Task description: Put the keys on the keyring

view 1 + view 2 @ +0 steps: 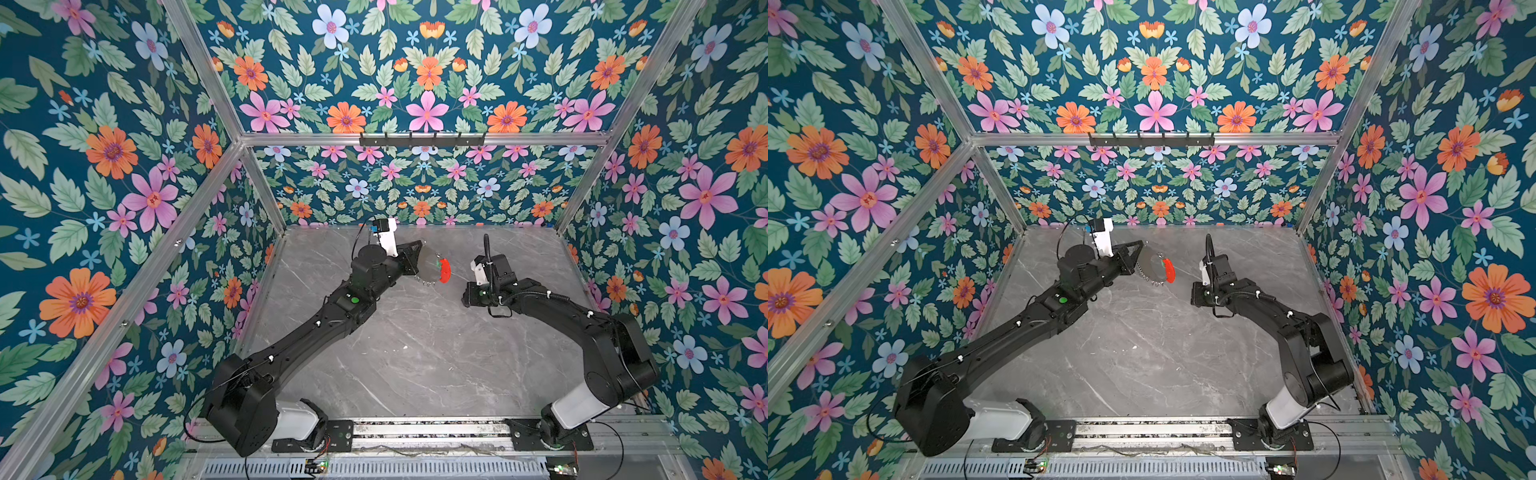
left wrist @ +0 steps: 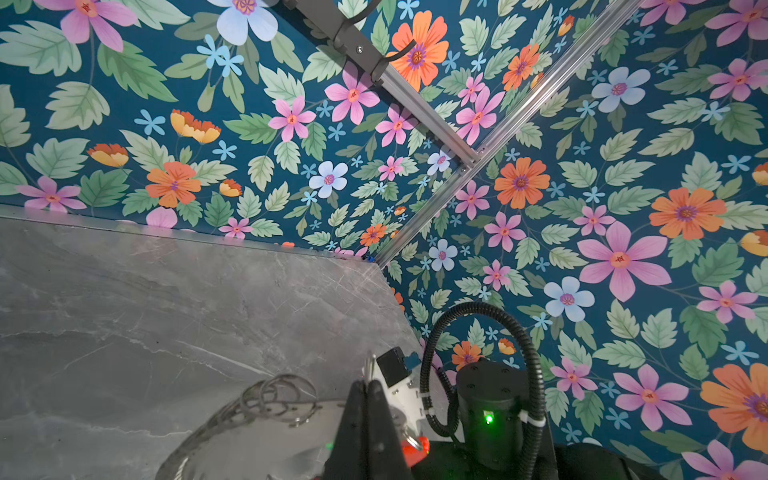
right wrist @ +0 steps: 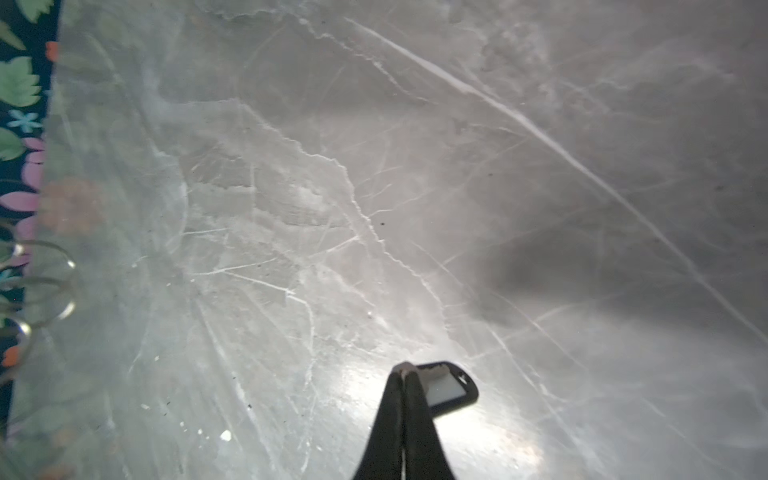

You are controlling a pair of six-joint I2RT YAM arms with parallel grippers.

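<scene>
The keyring [image 1: 430,268] is a flat grey hoop with a red-orange arc [image 1: 444,270], held on edge above the table in both top views. My left gripper [image 1: 417,266] is shut on its left rim. In the left wrist view the shut jaws [image 2: 368,384] pinch the rim, with split rings [image 2: 286,395] fringing the edge. In the right wrist view my right gripper [image 3: 403,368] is shut on a key with a black oval fob [image 3: 451,388], low over the table. The top views hide its fingers under the wrist [image 1: 490,274]. A few split rings [image 3: 68,307] show at that view's edge.
The grey marble table [image 1: 415,353] is boxed in by floral walls and aluminium posts [image 1: 582,195]. A black hook rail [image 1: 422,140] hangs on the back wall. Both arm bases sit on the front rail [image 1: 428,434].
</scene>
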